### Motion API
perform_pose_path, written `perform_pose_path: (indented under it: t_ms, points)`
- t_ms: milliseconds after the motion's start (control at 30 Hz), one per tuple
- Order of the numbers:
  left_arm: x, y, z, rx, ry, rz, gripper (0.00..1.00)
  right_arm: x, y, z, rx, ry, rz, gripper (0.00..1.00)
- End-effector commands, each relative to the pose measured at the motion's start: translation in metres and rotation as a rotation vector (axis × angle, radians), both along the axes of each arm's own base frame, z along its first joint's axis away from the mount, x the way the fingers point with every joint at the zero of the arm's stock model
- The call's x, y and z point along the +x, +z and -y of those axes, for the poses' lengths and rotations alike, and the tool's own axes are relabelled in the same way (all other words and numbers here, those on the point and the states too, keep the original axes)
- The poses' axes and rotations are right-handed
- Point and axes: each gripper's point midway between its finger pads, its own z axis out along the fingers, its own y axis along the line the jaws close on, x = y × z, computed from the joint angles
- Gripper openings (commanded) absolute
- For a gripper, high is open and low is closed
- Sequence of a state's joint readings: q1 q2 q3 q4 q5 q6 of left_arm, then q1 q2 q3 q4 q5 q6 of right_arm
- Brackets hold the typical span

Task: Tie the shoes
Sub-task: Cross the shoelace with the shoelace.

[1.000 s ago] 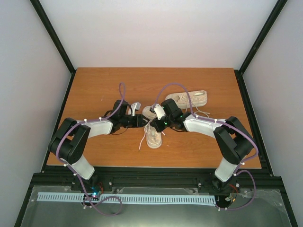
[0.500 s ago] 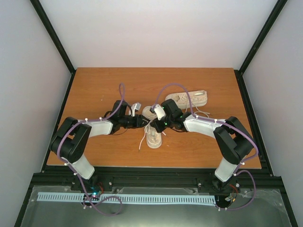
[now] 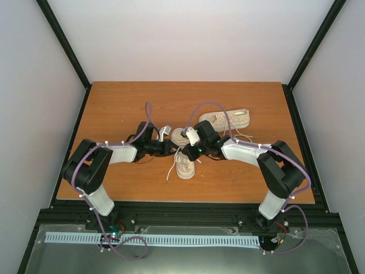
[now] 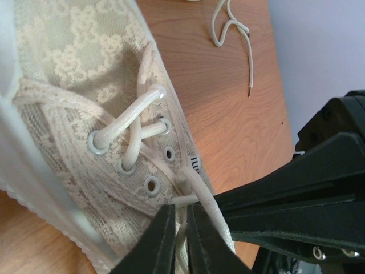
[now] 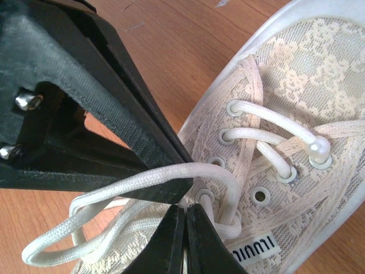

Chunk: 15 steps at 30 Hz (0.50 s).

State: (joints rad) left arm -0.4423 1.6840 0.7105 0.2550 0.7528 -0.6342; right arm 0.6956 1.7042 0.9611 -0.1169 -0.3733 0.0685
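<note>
Pinching a lace (image 4: 198, 193) of the shoe (image 4: 74, 57), the left gripper (image 4: 181, 231) is nearly closed; the right gripper (image 5: 184, 220) is clamped shut

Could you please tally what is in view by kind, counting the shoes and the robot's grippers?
Sneakers: 2 (near sneaker, far sneaker)
Grippers: 2 (left gripper, right gripper)
Total: 4

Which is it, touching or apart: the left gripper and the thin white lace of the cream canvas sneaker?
Touching. The left wrist view shows the thin white lace pinched inside the shut left gripper.
</note>
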Motion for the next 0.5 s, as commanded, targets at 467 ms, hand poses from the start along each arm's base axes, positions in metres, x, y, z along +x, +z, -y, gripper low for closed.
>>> perform_pose_path:
  t_ms: [467]
  points:
    - [-0.003, 0.009, -0.002, -0.009, 0.021, -0.004, 0.01, 0.011, 0.044, 0.012, 0.023, -0.085, 0.134, 0.27]
